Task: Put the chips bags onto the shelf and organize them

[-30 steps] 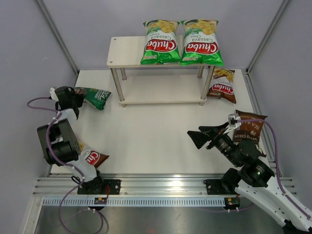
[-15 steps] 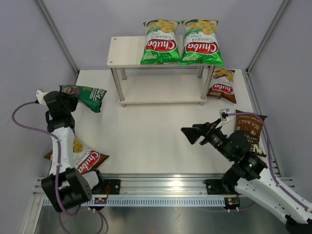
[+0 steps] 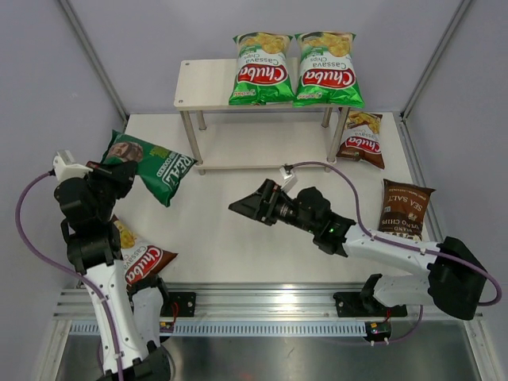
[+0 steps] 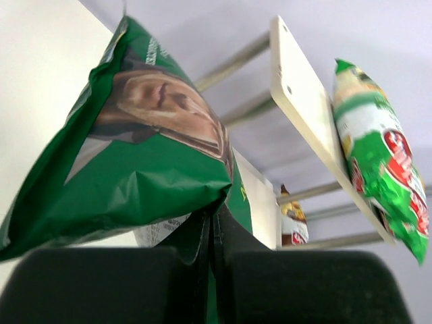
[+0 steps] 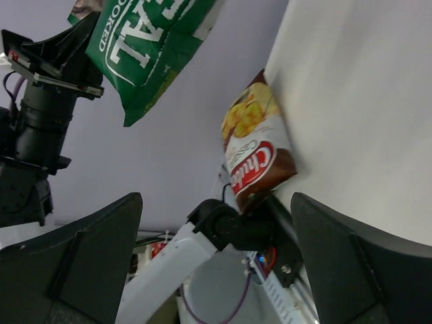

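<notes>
Over the white table (image 3: pixel 222 254), the left claw (image 3: pixel 109 172) pinches the dark green bag (image 3: pixel 152 164) tight. The right claw (image 3: pixel 240 208), off to its right, is wide open and holds nothing.

A white table (image 3: pixel 238 246) is closed in far, left and right by plain pale lilac-grey walls (image 3: pixel 143 48). Slanted metal struts (image 3: pixel 91 55) rise from its far corners. A ribbed aluminium rail (image 3: pixel 270 305) runs along the near edge, with a brushed steel sheet (image 3: pixel 262 357) nearer still. The light is soft and even.

Left hand (image 3: pixel 117 170) raised (fingers pinched together), right hand (image 3: pixel 238 209) outstretched, fingers spread.
</notes>
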Tool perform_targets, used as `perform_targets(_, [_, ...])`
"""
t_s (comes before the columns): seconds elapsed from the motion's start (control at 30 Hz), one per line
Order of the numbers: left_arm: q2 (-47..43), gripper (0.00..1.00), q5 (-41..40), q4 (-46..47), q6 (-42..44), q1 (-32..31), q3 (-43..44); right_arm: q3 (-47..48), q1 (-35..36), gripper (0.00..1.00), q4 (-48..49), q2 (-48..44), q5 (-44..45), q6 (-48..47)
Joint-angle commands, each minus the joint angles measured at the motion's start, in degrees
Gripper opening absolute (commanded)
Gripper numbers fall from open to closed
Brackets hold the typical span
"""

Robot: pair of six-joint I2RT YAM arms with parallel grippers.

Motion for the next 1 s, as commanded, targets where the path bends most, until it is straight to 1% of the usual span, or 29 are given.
perform_targets(0.0, [-3.7,0.00,7.2,-1.7,1.7,0.1,3.6,5.1,5.4,1.00,11.7,2.5,6.0,6.6])
perform_targets(0.07, [-5.8,0.00,11.5,-0.3,0.2,0.2,3.3,4.7,7.4,1.00,15.8,3.9,10.3,10.2])
perform_targets(0.1, [-6.6,0.00,13.7,1.4,-1.1,0.2,1.6,4.6,7.8,0.99,16.7,4.4,11.0,11.4])
perform_targets(0.13, [-8.4,0.00,17.8,3.6,-4.2,0.1,0.5,5.1,8.3,0.99,17.3,5.6,12.4,13.5])
perform_targets(0.17, [-9.3,0.00,19.1,7.5,-5.5,0.1,-0.5,5.5,8.9,0.99,17.3,6.2,13.1,14.3])
perform_targets(0.2, [-10.3,0.00,19.9,9.4,-6.7,0.2,-2.7,5.8,9.8,1.00,17.0,6.7,13.9,15.4])
perform_targets(0.23, [-11.4,0.00,20.6,11.3,-9.0,0.1,-3.6,5.9,10.5,0.99,17.5,7.7,15.7,17.1])
perform_targets(0.3, [-13.3,0.00,23.0,15.3,-11.0,0.1,-5.2,6.2,11.5,0.99,18.7,9.4,17.1,19.1])
perform_targets(0.37, [-14.1,0.00,24.1,18.9,-14.0,-0.1,-6.6,6.6,11.9,0.99,23.1,10.6,17.0,19.1])
perform_targets(0.5, [-15.1,0.00,26.6,23.9,-18.3,-1.1,-9.2,9.0,12.2,1.00,26.9,13.4,16.2,17.5])
perform_targets(0.6, [-15.6,0.00,27.2,24.6,-19.6,-1.9,-9.4,10.1,12.3,1.00,28.8,14.6,17.2,16.1])
perform_targets(0.67, [-15.7,0.00,27.2,24.0,-19.7,-2.3,-9.4,9.9,12.2,0.99,32.3,15.4,17.5,15.4])
perform_targets(0.77, [-15.9,0.00,28.2,26.6,-21.4,-3.2,-10.5,11.2,12.2,0.99,31.0,16.5,18.0,15.1])
perform_targets(0.87, [-16.3,0.00,28.3,25.3,-20.5,-3.6,-10.5,12.3,12.3,1.00,31.0,17.1,17.6,14.6])
perform_targets(0.97, [-16.6,0.00,30.2,28.9,-21.0,-4.6,-12.4,12.6,12.2,0.98,29.6,15.9,18.8,13.8])
